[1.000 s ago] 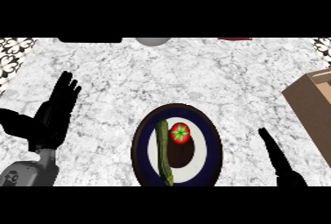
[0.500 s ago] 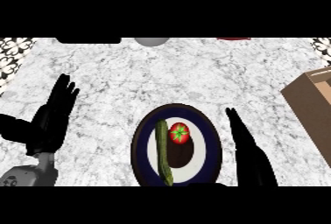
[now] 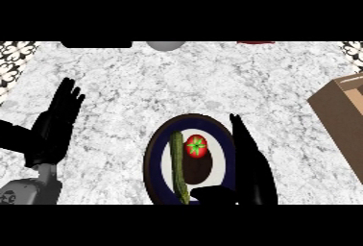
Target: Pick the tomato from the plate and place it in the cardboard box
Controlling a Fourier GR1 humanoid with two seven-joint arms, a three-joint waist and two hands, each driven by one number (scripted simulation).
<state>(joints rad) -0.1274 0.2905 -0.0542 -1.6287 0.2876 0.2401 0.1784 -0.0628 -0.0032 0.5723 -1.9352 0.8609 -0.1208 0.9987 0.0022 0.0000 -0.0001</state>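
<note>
Red with a green star-shaped stem cap, the tomato (image 3: pixel 196 146) lay on the plate (image 3: pixel 157 151), which we take as our landmark. It sat a little above the plate's middle, just right of a long green cucumber (image 3: pixel 178 166) that ran lengthwise down the plate's left half. We could not tell whether the two touched. The plate was dark-rimmed with a pale ring and a dark brown centre, and the tomato overlapped the upper edge of that centre.

Along the plate's right rim we saw the right robot hand (image 3: pixel 245 161), its fingers straight and held together, pointing away from the robot, with the thumb (image 3: pixel 212 194) spread out across the plate's lower part. The fingers were apart from the tomato, just beside it on its right, and held nothing.

Well to the right of the plate, at the view's right edge, stood the cardboard box (image 3: pixel 342 122), brown, only partly in view.

Well to the left of the plate, the left robot hand (image 3: pixel 55 122) rested open with fingers up and spread, holding nothing, above its grey forearm (image 3: pixel 30 188).

The plate stood on the white and grey marbled surface (image 3: pixel 212 81). Far beyond the plate, at the surface's far edge, we saw a pale round object (image 3: pixel 165 45), a dark shape (image 3: pixel 96 44) to its left and a red thing (image 3: pixel 257 42) to its right, all cut off.
</note>
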